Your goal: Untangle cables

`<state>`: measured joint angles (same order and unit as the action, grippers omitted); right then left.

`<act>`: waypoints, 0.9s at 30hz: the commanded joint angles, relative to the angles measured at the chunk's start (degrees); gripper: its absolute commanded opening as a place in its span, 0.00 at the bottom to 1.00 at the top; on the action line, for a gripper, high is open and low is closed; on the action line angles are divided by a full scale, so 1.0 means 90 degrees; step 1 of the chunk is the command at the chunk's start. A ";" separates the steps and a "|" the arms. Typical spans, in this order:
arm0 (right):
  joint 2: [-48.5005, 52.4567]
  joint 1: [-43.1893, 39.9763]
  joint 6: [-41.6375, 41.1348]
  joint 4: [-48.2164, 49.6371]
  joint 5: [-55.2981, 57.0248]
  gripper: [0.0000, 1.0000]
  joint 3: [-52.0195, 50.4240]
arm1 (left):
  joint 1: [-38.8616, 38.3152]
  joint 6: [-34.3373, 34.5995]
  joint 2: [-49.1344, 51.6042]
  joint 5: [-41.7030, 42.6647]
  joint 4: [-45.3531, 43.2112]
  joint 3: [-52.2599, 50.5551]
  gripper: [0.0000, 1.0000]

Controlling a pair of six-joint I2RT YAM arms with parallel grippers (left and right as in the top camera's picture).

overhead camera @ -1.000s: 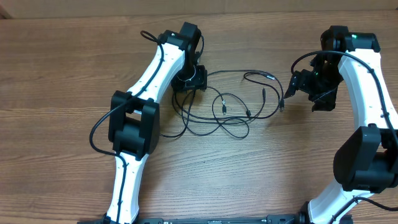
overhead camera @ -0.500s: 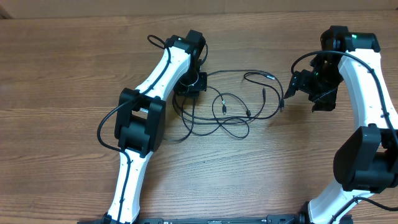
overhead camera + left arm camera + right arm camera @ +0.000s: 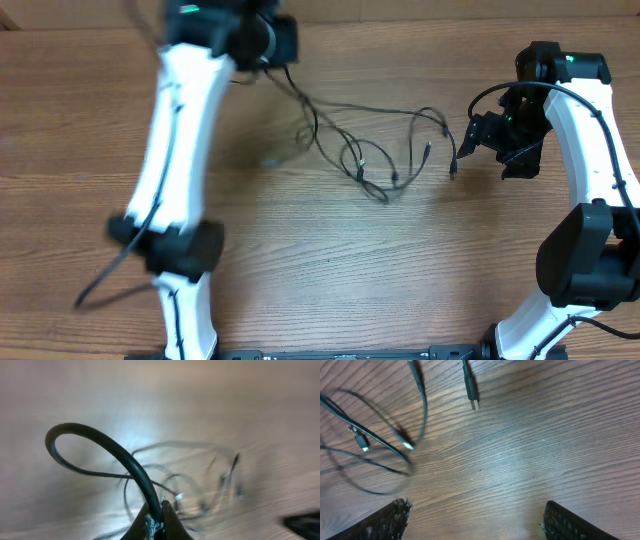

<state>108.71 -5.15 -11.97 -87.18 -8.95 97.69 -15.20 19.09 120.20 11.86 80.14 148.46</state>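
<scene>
Wooden table (image 3: 330, 280) holds cables (image 3: 385, 165) knotted beyond the left gripper (image 3: 157, 519), clamped on one strand; right gripper (image 3: 475, 520) gapes empty; untangling seems barely begun.

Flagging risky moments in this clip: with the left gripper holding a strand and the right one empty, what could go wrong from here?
1. The left gripper pinches one strand of the cables, but the loops mid-table look interlocked; pulling may tighten the knot.
2. The right gripper is open and holds nothing, so the whole bundle could drag along, taking the USB plug out of its reach.
</scene>
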 commanded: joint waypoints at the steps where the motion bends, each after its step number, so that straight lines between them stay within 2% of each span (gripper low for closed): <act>1: -0.0032 0.0015 0.0027 0.0012 0.0041 0.84 0.0010 | -0.0012 -0.0143 -0.0780 0.0187 0.0022 0.0250 0.04; 10: -0.0032 0.0015 0.0034 0.0034 0.0041 0.85 0.0010 | 0.0420 -0.0143 -0.2091 -0.0206 -0.0192 0.0250 0.04; 16: -0.0032 0.0015 0.0051 0.0051 0.0041 0.85 0.0010 | 0.1195 -0.0090 -0.2577 -0.0245 -0.0192 0.0250 0.04; 18: -0.0032 0.0015 0.0051 0.0070 0.0041 0.85 0.0010 | 0.1494 0.0287 -0.2647 -0.0163 -0.0236 0.0250 0.04; 20: -0.0032 0.0017 0.0049 0.0124 0.0034 0.85 0.0010 | 0.1656 0.0634 -0.2647 0.0670 -0.0379 0.0250 0.04; 22: -0.0032 0.0029 0.0270 0.0177 -0.0260 0.88 0.0010 | 0.1637 0.0209 -0.2565 0.1940 -0.0571 0.0248 0.04; 25: -0.0032 0.0109 0.1603 0.0199 -0.1897 0.88 0.0010 | 0.1460 -0.0811 -0.2373 0.3575 -0.0675 0.0248 0.04; 27: -0.0032 0.0206 0.2397 0.0143 -0.3058 0.88 0.0010 | 0.1336 -0.1083 -0.2259 0.3674 -0.0619 0.0248 0.04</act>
<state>108.71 -4.80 -2.72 -85.67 -19.79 97.69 -1.76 16.38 98.15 32.01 74.59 150.69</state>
